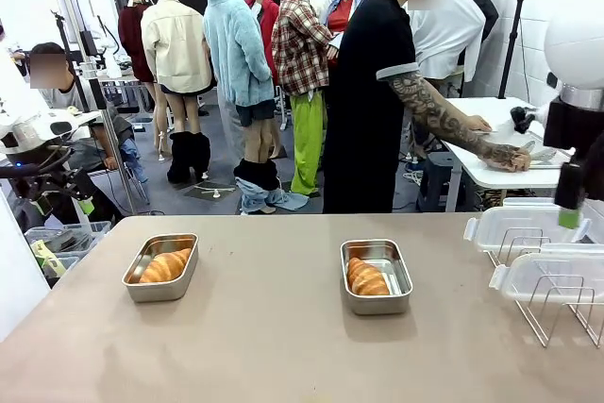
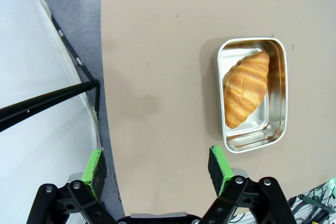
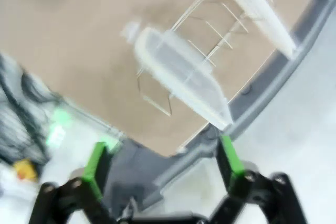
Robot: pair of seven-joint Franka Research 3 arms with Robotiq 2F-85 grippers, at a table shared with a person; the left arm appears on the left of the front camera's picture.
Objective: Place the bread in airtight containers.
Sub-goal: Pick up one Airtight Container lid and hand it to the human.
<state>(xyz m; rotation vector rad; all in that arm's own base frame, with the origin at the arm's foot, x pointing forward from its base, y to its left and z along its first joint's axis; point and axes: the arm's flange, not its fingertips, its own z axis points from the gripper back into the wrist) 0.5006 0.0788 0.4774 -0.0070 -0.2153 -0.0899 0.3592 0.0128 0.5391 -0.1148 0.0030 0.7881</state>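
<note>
Lying lengthwise in tins [image 1: 156, 291] [image 1: 377, 306]: croissants [image 1: 166, 265] [image 1: 367, 277]

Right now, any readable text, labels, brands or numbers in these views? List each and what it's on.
No readable text.
Shallow rectangular stainless-steel tins, golden-brown ridged croissants, translucent white-rimmed plastic lids: no print visible.
Green-and-yellow packet left of the tan table: any print too small to read.
</note>
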